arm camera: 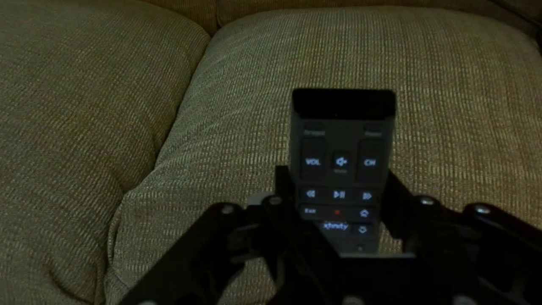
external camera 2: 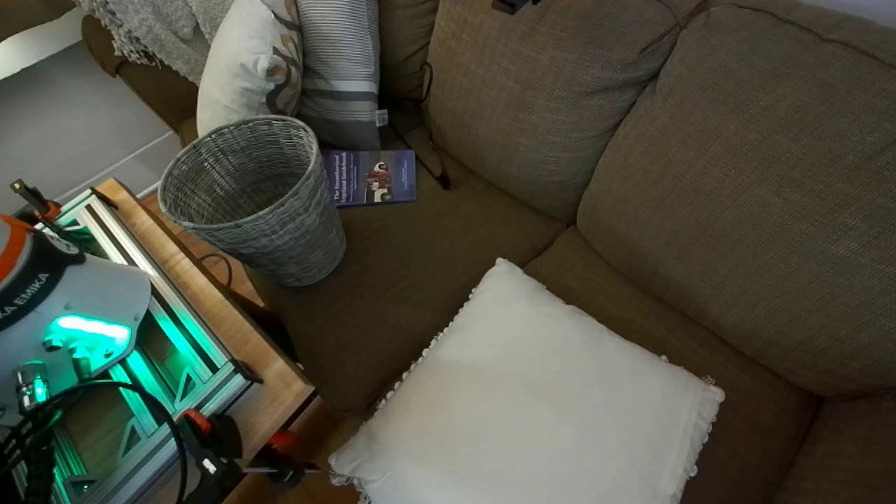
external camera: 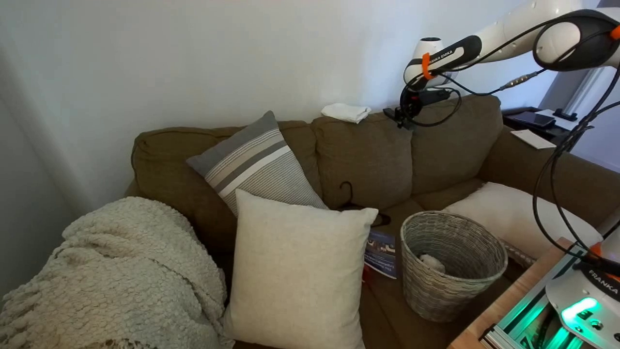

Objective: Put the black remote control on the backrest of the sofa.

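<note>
Soft light [external camera: 382, 51] brightens part of the pale wall [external camera: 193, 58], while a dark side table [external camera: 563, 132] and wooden floor [external camera 2: 199, 241] show.

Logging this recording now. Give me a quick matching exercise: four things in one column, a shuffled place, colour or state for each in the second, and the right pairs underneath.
Things:
1. book
2. black remote control
3. basket
4. white cloth

Places, colours or states:
A. gripped by the tool
B. lying on top of the sofa's backrest
C. blue-purple cover, lying on the seat
D. grey, woven and open at the top

Right pairs: 1-C, 2-A, 3-D, 4-B
</note>
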